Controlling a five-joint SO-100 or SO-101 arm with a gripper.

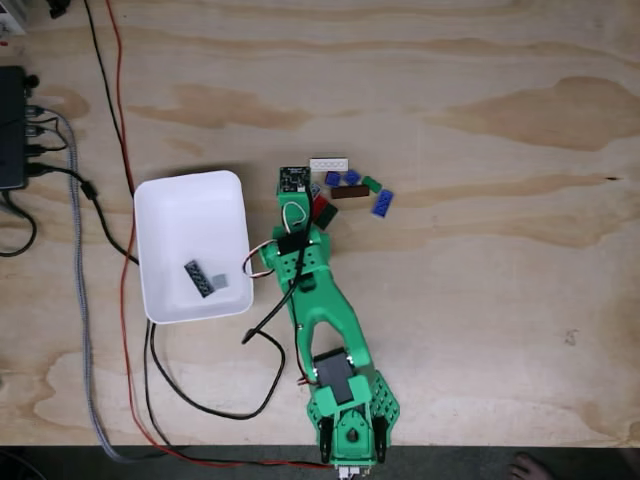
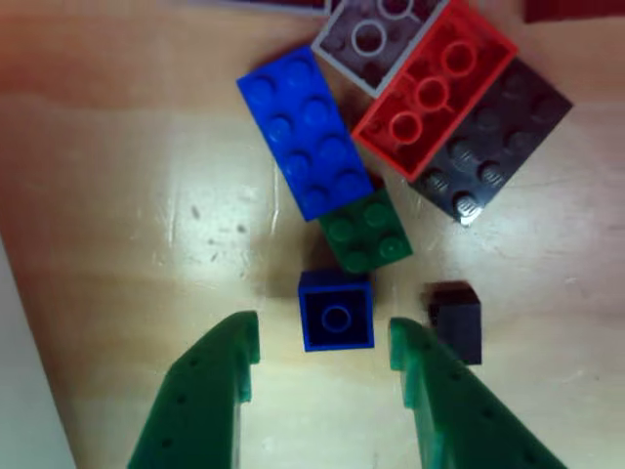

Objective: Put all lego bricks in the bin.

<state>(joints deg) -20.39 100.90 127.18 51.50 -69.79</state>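
Claw: the green claw [image 2: 324,357] stands wide apart at the bottom of the other view, gripping nothing; a small blue square brick [image 2: 337,312] lies between the fingertips, hollow side up.
Lego bricks: above it in that view lie a green brick [image 2: 366,231], a long blue brick [image 2: 308,132], a red brick [image 2: 435,87] hollow side up, a grey brick [image 2: 369,39] and a black plate [image 2: 498,147]; a small black brick [image 2: 456,320] sits just right of the claw.
Bin: the white bin [image 1: 180,215] sits left of centre on the wooden table [image 1: 480,300] in the fixed view, holding a dark plate [image 1: 198,278] and a grey brick [image 1: 219,281].
Arm: the green arm [image 1: 322,310] reaches up from the bottom edge toward the brick cluster.
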